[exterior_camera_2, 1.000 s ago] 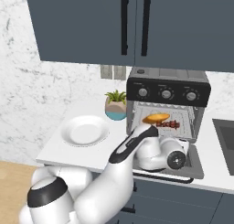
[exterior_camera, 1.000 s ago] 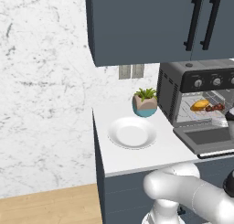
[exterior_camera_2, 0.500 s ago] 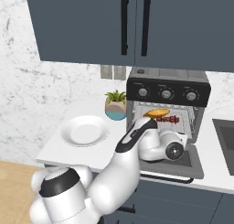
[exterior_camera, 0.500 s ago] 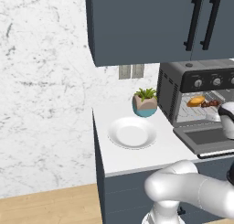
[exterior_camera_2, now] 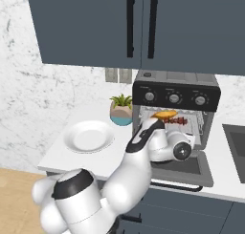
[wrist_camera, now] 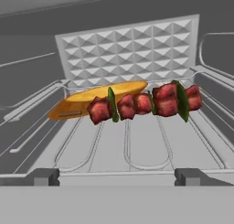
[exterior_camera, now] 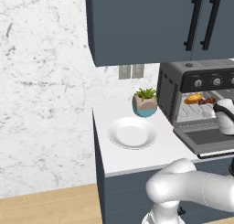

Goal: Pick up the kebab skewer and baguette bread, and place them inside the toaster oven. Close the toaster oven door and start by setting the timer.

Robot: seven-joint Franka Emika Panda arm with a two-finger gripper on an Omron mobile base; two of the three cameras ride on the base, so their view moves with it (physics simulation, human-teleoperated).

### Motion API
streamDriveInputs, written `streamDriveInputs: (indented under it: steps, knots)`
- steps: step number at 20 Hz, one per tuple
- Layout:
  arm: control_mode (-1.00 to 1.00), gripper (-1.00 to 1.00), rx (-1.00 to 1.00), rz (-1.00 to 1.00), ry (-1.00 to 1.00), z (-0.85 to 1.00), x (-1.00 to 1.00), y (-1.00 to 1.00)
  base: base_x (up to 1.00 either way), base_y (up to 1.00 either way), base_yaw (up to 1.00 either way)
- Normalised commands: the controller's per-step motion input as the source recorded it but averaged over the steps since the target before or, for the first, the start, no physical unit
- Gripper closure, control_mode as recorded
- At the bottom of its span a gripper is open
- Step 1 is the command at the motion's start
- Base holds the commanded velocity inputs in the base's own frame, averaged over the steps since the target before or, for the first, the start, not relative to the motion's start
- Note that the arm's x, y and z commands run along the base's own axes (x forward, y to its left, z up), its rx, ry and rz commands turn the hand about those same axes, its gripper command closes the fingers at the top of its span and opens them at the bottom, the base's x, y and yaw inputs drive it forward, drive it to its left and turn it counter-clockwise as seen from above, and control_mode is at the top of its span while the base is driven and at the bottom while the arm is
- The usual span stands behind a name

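Note:
The toaster oven (exterior_camera_2: 174,97) (exterior_camera: 196,83) stands on the counter with its door (exterior_camera_2: 191,168) (exterior_camera: 205,138) dropped open. On its wire rack (wrist_camera: 128,145) lie the golden baguette bread (wrist_camera: 91,99) (exterior_camera_2: 165,114) (exterior_camera: 194,98) and, just in front of it, the kebab skewer (wrist_camera: 146,103) (exterior_camera_2: 178,121) (exterior_camera: 209,100) of reddish meat chunks. My gripper (wrist_camera: 118,177) hovers at the oven mouth over the door, facing the rack. It is open, with its fingertips (wrist_camera: 45,176) wide apart and nothing between them, short of the food.
A white plate (exterior_camera_2: 88,135) (exterior_camera: 132,132) sits on the counter left of the oven. A small potted plant (exterior_camera_2: 121,110) (exterior_camera: 145,102) stands behind it by the wall. Dark blue cabinets (exterior_camera_2: 143,27) hang above. A sink edge (exterior_camera_2: 237,140) lies to the right.
My hand has moved forward a little, pushing the rack deeper into the oven, and my forearm has swung up. The bread and the skewer stay on the rack, and the jaws stay open.

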Motion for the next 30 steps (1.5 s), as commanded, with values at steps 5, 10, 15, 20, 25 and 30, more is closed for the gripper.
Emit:
streamDriveInputs:
  steps: [5, 10, 15, 20, 25, 30]
  knots:
    - [-1.0, -1.0, 0.0, 0.0, 0.0, 0.0, 0.29, 0.0, 0.0, 0.0, 0.0]
    - [-1.0, -1.0, 0.0, 0.0, 0.0, 0.0, 0.28, 0.0, 0.0, 0.0, 0.0]
    - [-1.0, -1.0, 0.0, 0.0, 0.0, 0.0, 0.27, 0.0, 0.0, 0.0, 0.0]
    - [-1.0, -1.0, 0.0, 0.0, 0.0, 0.0, 0.17, 0.0, 0.0, 0.0, 0.0]
    - [-1.0, -1.0, 0.0, 0.0, 0.0, 0.0, 0.12, 0.0, 0.0, 0.0, 0.0]
    - [-1.0, -1.0, 0.0, -0.01, 0.0, 0.0, -0.1, 0.0, 0.0, 0.0, 0.0]
